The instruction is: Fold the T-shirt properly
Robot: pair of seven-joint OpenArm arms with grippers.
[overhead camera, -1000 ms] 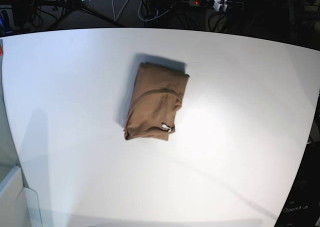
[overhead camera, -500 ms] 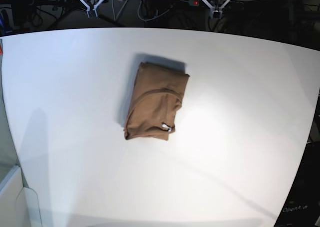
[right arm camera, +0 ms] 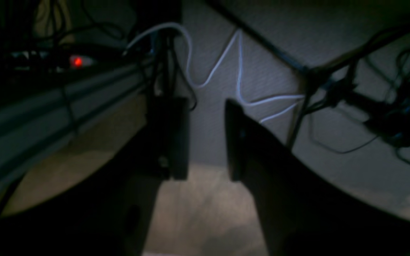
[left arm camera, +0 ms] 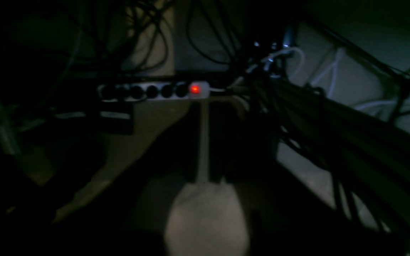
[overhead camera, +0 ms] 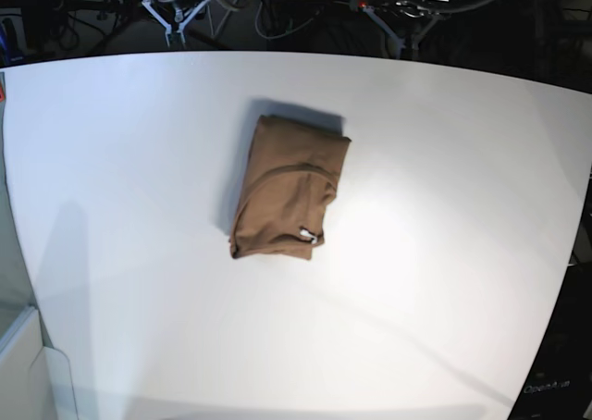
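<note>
While both arms are kept beyond the desk's point(overhead camera: 481, 253) far edge, the folded T-shirt point(overhead camera: 289, 190) is found mid-desk, unobstructed. The right gripper point(right arm camera: 205, 140) is seen parted, empty. The left gripper is nearly closed, empty. A power strip point(left arm camera: 153, 91) is noted behind.

- Right hand point(right arm camera: 205, 142): two dark, flat-sided fingers point(right arm camera: 247, 149), silhouetted and blurred.
- Left hand point(left arm camera: 205, 220): dark, flat-sided, badly blurred.
- Base view: both hands' fingers light grey, thin, paired prongs.
</note>
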